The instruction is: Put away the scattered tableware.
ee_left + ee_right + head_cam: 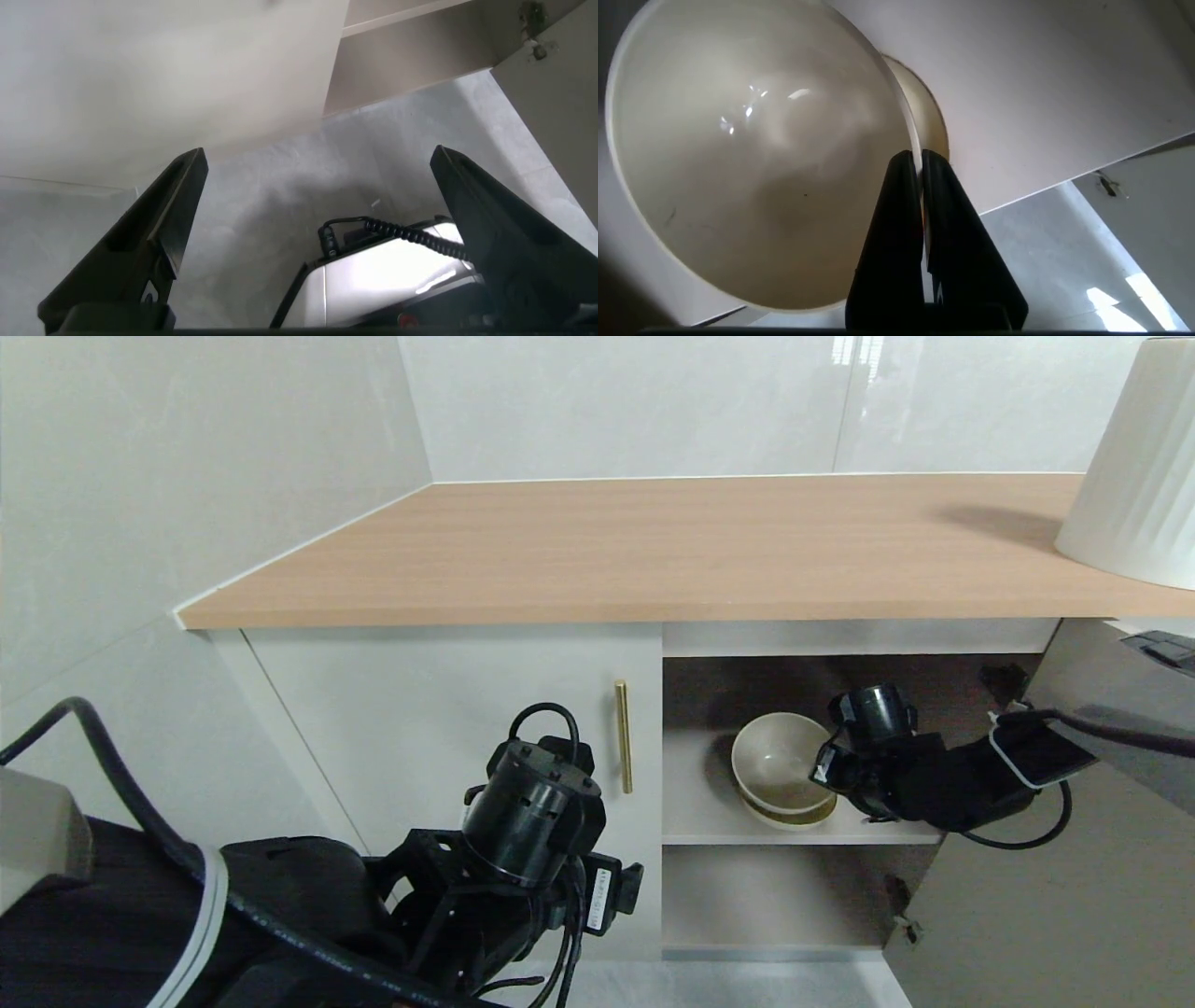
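Note:
A cream bowl (780, 761) hangs tilted over the upper shelf (695, 817) of the open cabinet. My right gripper (826, 775) is shut on its rim. The right wrist view shows the bowl's inside (757, 149), with the right gripper (922, 159) clamping its edge. Beneath it, a second cream dish (794, 814) rests on the shelf, and its rim (926, 107) peeks out behind the held bowl. My left gripper (318, 157) hangs open and holds nothing, low over the grey floor in front of the closed cabinet door.
A wooden countertop (653, 541) runs above the cabinet, with a white ribbed object (1134, 476) at its right end. The left door with a gold handle (623, 735) is closed. The right door (1074, 859) stands swung open. There is a lower compartment (775, 896) under the shelf.

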`<state>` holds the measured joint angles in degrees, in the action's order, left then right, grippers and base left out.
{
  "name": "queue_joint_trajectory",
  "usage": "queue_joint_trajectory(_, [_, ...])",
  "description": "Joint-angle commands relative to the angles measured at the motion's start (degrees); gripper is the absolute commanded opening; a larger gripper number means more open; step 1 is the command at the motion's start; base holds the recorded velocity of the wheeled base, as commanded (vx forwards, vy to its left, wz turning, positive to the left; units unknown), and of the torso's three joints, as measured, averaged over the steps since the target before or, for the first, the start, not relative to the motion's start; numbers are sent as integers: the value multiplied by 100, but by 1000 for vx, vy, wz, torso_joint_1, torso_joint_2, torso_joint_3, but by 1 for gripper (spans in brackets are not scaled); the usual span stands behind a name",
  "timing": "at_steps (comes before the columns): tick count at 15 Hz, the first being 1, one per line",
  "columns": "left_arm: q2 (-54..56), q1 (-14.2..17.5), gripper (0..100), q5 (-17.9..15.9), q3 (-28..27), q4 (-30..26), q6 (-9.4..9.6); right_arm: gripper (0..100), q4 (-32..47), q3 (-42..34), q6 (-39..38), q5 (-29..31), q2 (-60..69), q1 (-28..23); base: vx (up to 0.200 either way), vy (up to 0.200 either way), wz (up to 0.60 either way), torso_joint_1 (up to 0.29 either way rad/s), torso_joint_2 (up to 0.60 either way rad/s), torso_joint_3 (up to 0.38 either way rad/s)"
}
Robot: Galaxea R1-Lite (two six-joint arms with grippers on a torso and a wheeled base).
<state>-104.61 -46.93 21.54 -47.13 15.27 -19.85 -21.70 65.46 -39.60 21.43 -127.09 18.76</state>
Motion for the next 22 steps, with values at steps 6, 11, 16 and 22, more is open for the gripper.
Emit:
queue_joint_trajectory(6, [-7,0,100,8,2,2,-2,0,-1,10,4,1,-123,-13,0,0,0,0,0,0])
queue_joint_trajectory(11, [2,0,100,8,2,2,-2,100,-1,2,-4,1,-123,-13,0,0,0,0,0,0])
queue_joint_trajectory(16, [2,9,100,8,2,2,-19,100,34,-25,4,-16,-27,5,0,0,0,0,0,0])
queue_joint_trajectory(22, [1267,694,100,61,318,-25,-90,100,1036,-763,145,-587,1696,374,0,0,0,0,0,0])
